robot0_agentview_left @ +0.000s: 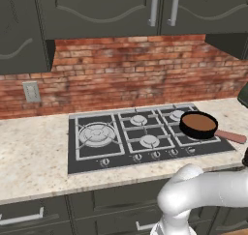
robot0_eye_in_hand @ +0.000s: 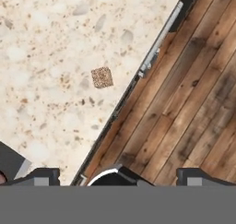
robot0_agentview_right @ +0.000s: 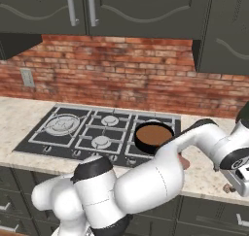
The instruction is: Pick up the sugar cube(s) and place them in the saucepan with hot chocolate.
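Observation:
A small brown speckled sugar cube (robot0_eye_in_hand: 102, 77) lies on the pale stone counter (robot0_eye_in_hand: 50, 48), close to the counter's front edge. My gripper (robot0_eye_in_hand: 120, 177) hovers above it, open, with its two dark fingertips (robot0_eye_in_hand: 44, 177) spread wide and nothing between them. In the right base view the cube (robot0_agentview_right: 227, 187) is a tiny brown spot on the counter beneath my hand at the far right. The saucepan with hot chocolate (robot0_agentview_left: 198, 124) (robot0_agentview_right: 153, 136) sits on the cooktop's front right burner, black with brown liquid inside. Its reddish handle (robot0_agentview_left: 231, 136) points right, toward the cube's side.
The black gas cooktop (robot0_agentview_left: 126, 137) (robot0_agentview_right: 92, 130) fills the middle of the counter. A brick backsplash and dark upper cabinets (robot0_agentview_left: 97, 7) stand behind it. Past the counter edge are a drawer handle (robot0_eye_in_hand: 159, 41) and wooden floor (robot0_eye_in_hand: 193, 103). My arm (robot0_agentview_right: 194, 138) reaches over the counter right of the pan.

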